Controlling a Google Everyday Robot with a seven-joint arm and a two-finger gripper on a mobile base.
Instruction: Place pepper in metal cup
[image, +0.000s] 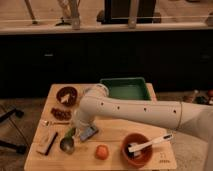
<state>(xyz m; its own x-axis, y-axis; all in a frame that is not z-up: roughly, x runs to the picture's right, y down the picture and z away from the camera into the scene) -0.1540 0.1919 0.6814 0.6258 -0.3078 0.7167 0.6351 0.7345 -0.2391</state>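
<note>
Your gripper (76, 129) low at near left of the counter (115, 154), pepper (69, 133) at its tip just above the metal cup (67, 145), jaws' state you cannot tell, orange fruit (102, 152) right of cup

Small dark-green pepper (70, 133) (tilted) just above shiny metal cup (67, 145), gripper (75, 129) alongside.

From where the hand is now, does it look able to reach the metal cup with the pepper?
Probably yes. The hand hangs low over the table, just right of the metal cup, with the pepper between them near the cup's rim. Nothing stands in that short path.
</note>
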